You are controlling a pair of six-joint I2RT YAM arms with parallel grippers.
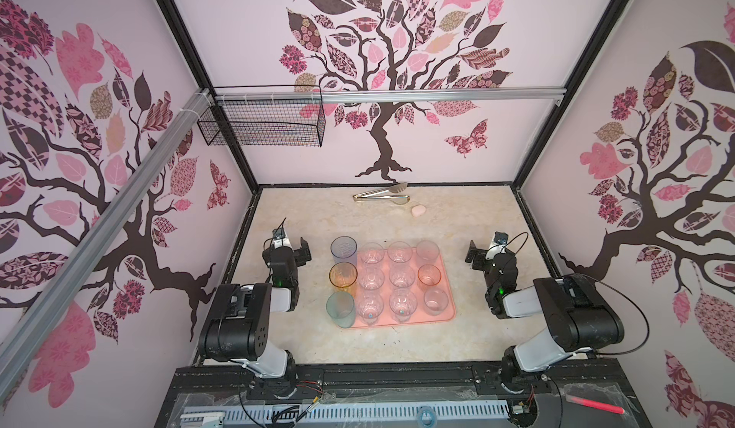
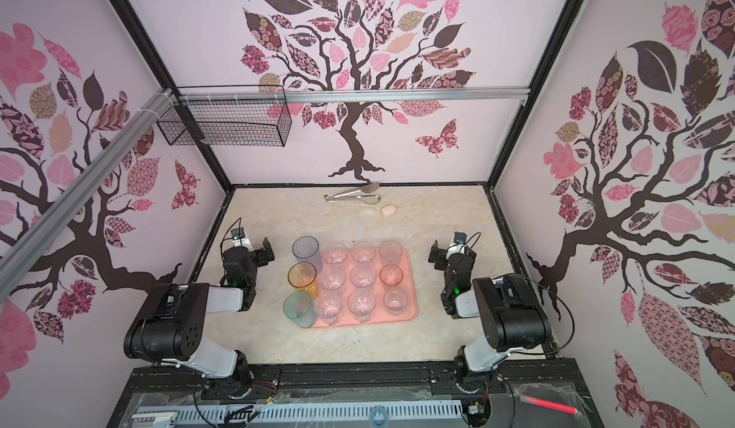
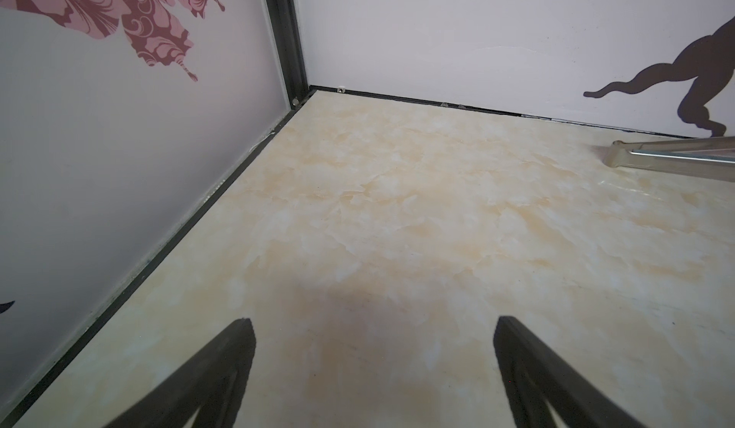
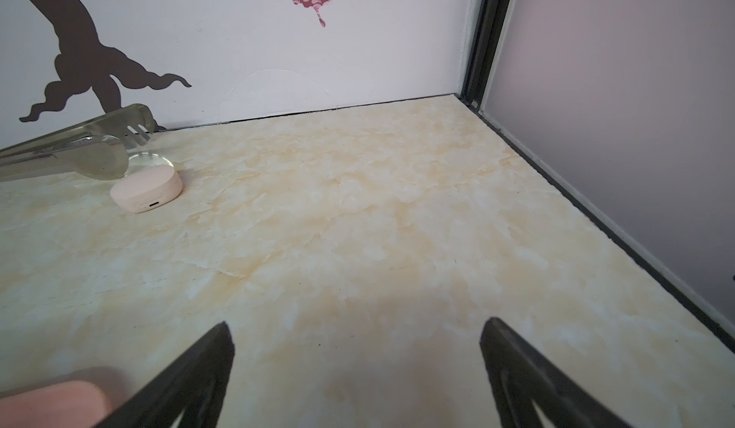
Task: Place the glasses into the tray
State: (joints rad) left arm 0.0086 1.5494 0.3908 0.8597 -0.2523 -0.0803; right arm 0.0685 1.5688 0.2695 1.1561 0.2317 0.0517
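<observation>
Trouble from here looked likeliest at the tray's left edge. The glasses [image 1: 401, 275] stood upright in close rows on the salmon tray [image 1: 421, 318], which lay mid-tabletop between the two arms. The three taller ones formed the left-hand column: the blue tumbler [image 1: 344, 251], the amber tumbler [image 1: 343, 275] and the teal tumbler [image 1: 341, 310]. Neither top view settled whether their bases sat fully inside the low rim, on it, or just off it.

The left fingers [image 3: 222, 366] were spread wide with nothing between them, over bare tabletop [image 1: 477, 215] and near that tall column. The right fingers [image 4: 199, 366] were equally wide and empty, on the tray's other side.

By my reading, the job was finished or close to it, so most of the risk lay in any further motion. A careless sweep of the left arm toward the centre could clip a tall rim. These tumblers looked light, and one tipping would probably knock its close neighbours over. A base perched on the rim might also slide off if the tray were nudged. Re-gripping one tall tumbler would be awkward, since wide fingers had little room beside the others. The tongs [image 1: 382, 193] and the small pink case [image 4: 147, 191] lay close together near the back wall, posing no hazard.
</observation>
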